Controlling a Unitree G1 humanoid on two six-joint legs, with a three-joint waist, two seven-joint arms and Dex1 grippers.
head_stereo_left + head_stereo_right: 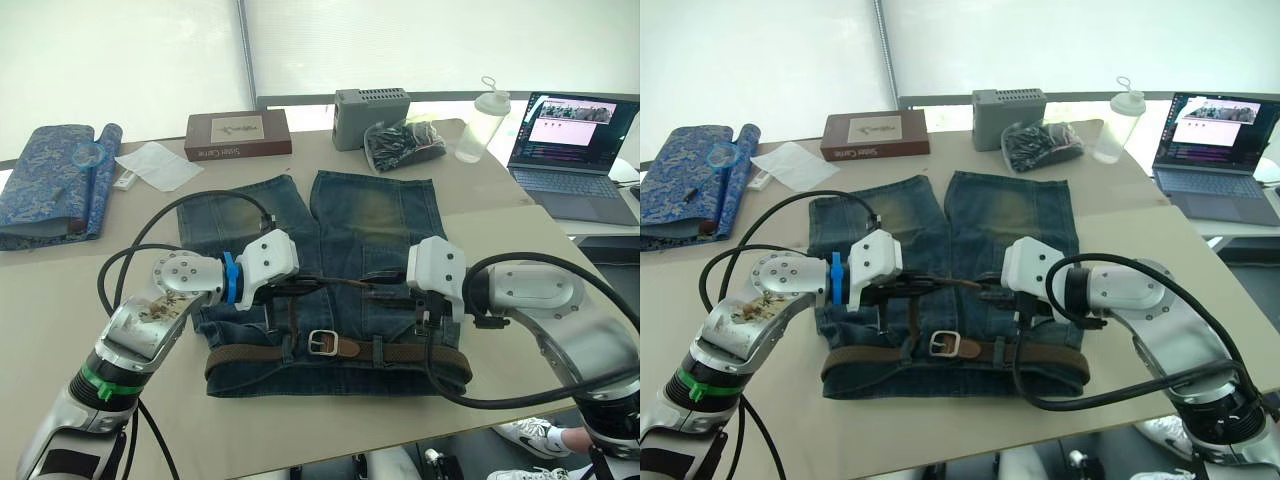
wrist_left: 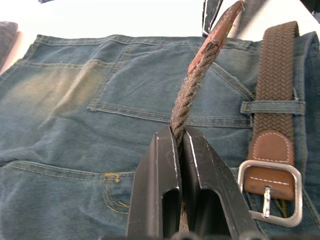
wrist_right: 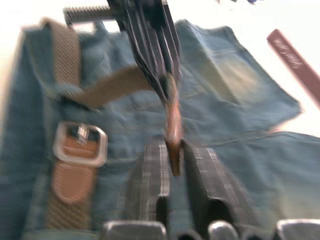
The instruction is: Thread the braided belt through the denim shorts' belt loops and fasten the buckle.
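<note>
The denim shorts [image 1: 360, 215] lie flat on the table, waistband toward me. The braided belt [image 1: 245, 358] runs along the waistband under the belt loops [image 1: 378, 350], and its silver buckle [image 1: 322, 343] rests at the middle. The belt's free end [image 1: 340, 283] is lifted above the shorts and stretched between both grippers. My left gripper [image 1: 305, 286] is shut on the braided strap [image 2: 192, 85]. My right gripper [image 1: 380, 291] faces it and is opening around the belt's brown leather tip [image 3: 173, 117]. The left wrist view has the buckle [image 2: 270, 192] beside one belt loop [image 2: 272, 106].
Behind the shorts stand a brown box [image 1: 238, 134], a grey box [image 1: 372, 117], a black bag [image 1: 403, 143] and a clear bottle [image 1: 482, 122]. A laptop [image 1: 572, 145] sits at the far right. At the far left lie blue patterned rolled cloth [image 1: 55, 180] and white paper [image 1: 158, 163].
</note>
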